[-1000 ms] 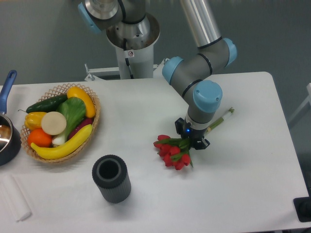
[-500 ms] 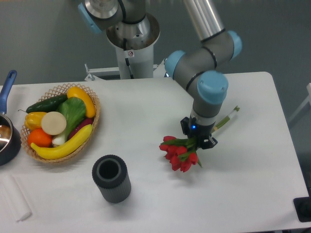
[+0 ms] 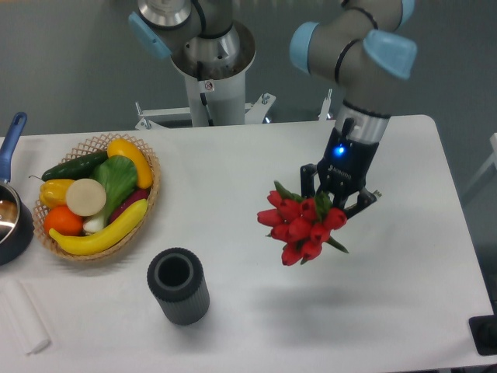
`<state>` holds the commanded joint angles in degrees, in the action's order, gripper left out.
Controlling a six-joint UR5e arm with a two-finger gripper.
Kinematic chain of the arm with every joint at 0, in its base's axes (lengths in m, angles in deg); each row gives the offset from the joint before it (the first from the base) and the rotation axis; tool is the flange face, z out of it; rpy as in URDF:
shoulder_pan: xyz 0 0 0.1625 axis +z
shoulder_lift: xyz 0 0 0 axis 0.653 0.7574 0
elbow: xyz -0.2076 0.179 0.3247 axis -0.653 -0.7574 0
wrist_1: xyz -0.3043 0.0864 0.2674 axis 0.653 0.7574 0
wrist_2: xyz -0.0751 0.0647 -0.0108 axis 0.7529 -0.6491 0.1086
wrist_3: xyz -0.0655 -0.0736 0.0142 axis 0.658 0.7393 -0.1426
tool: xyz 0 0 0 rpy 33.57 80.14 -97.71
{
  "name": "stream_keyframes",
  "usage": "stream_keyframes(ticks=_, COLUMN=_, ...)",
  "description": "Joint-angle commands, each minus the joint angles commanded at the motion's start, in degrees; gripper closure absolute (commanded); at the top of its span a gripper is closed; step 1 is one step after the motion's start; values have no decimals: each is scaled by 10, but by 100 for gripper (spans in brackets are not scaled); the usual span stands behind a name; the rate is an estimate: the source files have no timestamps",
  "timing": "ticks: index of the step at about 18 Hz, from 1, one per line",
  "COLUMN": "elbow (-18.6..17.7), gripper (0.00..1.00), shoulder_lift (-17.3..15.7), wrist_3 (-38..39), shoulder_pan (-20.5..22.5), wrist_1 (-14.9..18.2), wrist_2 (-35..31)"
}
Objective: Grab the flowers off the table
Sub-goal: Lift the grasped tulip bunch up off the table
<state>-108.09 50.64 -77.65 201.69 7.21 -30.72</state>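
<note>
The gripper (image 3: 338,194) is pinching the flowers (image 3: 301,225) by the stems just behind the blooms, and the red heads are hanging forward and down from the jaws. The bunch is sitting in the air above the table (image 3: 404,264), right of centre; a soft shadow is lying on the white surface below it, apart from the blooms. The stem ends are sticking out a short way past the gripper fingers, to the right.

Judged from this view, the lift is the step in hand, and it is nearly complete. To do it well, the arm should be rising straight and slowly, since the heavy heads are pulling the bunch nose-down and a swing could be working the thin stems loose. The squeeze should be firm enough to stop slipping yet not crushing the stems.

To the left, well apart from the bunch, a basket (image 3: 147,203) of fruit and vegetables and a dark ribbed cup (image 3: 178,285) are standing; neither is lying in the lifting path.
</note>
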Motion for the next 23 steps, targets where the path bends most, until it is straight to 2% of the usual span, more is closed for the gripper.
stream_keyframes(ticks=11, elbow=-12, gripper=71, shoulder_lift=-19, wrist_3=147, shoulder_pan=42, wrist_1=0, wrist_2=174)
stream_keyframes(ticks=23, elbow=-12, gripper=71, shoulder_lift=-16, wrist_3=147, shoulder_pan=42, wrist_1=0, wrist_2=222)
